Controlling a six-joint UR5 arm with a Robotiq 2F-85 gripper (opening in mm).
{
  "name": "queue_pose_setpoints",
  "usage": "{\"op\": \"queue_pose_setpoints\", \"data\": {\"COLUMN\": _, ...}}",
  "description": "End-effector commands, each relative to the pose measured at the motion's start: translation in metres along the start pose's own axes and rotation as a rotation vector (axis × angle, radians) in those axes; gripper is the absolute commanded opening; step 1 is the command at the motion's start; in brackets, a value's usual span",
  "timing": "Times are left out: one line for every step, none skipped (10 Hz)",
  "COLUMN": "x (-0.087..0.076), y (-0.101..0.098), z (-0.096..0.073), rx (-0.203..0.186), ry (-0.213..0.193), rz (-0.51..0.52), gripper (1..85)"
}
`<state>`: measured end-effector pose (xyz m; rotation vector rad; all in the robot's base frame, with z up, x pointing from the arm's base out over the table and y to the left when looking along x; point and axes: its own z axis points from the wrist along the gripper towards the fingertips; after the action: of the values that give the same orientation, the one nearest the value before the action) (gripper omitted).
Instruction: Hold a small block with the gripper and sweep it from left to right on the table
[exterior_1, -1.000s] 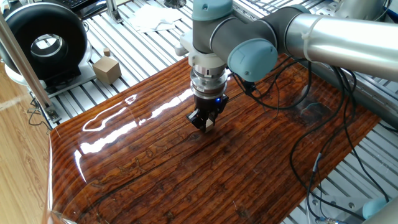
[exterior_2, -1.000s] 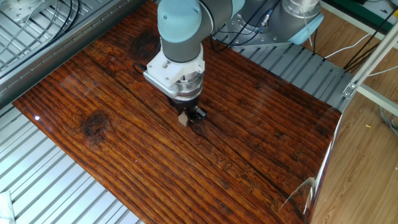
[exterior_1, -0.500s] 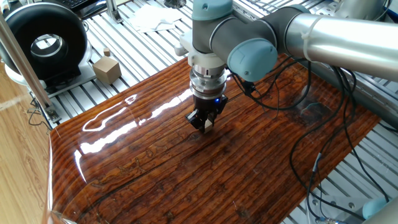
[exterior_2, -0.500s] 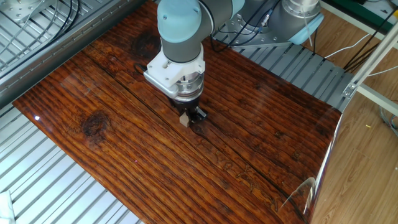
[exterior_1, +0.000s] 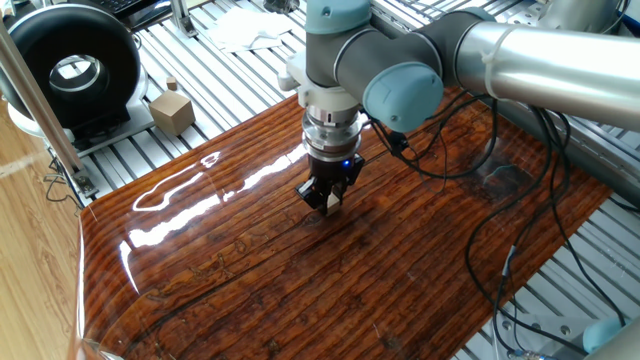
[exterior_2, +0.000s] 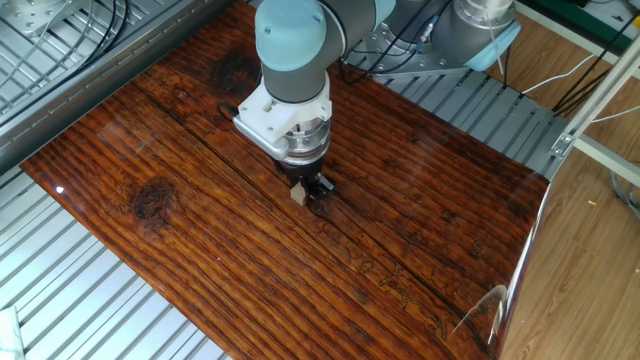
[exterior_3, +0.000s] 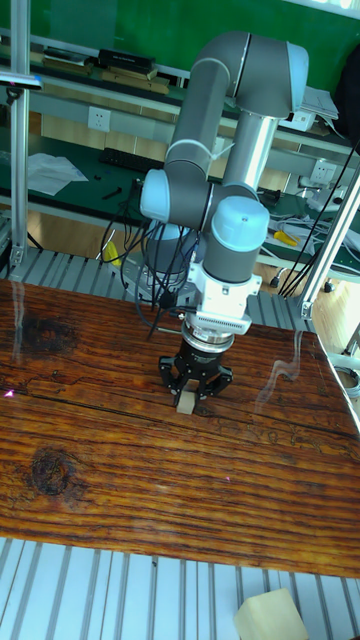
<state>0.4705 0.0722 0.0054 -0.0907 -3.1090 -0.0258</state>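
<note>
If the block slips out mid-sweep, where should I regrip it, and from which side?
From straight above, fingers on two opposite flat side faces. The block is a tiny cube, about as wide as the gripper's fingertip gap, sitting low on the table, so only its sides offer a hold. That is probably the grip it is in now: clamped at the fingertips, arm vertical.

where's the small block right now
The small block is pinched in the gripper, low over the middle of the table, seen clearest in the tall fixed view.

Knobbed tan cube (exterior_1: 172, 110) on the slatted frame (exterior_1: 215, 80) beside a black, possibly ring-shaped unit (exterior_1: 72, 62).
</note>
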Motion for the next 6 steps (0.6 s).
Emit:
{"op": "queue_pose_setpoints", "data": {"x": -0.0006, "y": 0.0042, "z": -0.001, "rx": -0.013, "ry": 0.001, "rz": 0.013, "gripper": 1.0}}
{"op": "queue_pose_setpoints", "data": {"x": -0.0002, "y": 0.0044, "z": -0.001, "rx": -0.013, "ry": 0.002, "rz": 0.014, "gripper": 1.0}}
{"op": "queue_pose_setpoints", "data": {"x": -0.0002, "y": 0.005, "z": -0.001, "rx": -0.014, "ry": 0.002, "rz": 0.016, "gripper": 1.0}}
{"op": "queue_pose_setpoints", "data": {"x": -0.0001, "y": 0.006, "z": -0.001, "rx": -0.017, "ry": 0.002, "rz": 0.016, "gripper": 1.0}}
{"op": "queue_pose_setpoints", "data": {"x": -0.0001, "y": 0.0061, "z": -0.0009, "rx": -0.017, "ry": 0.002, "rz": 0.017, "gripper": 1.0}}
{"op": "queue_pose_setpoints", "data": {"x": -0.0001, "y": 0.0068, "z": -0.0009, "rx": -0.019, "ry": 0.003, "rz": 0.019, "gripper": 1.0}}
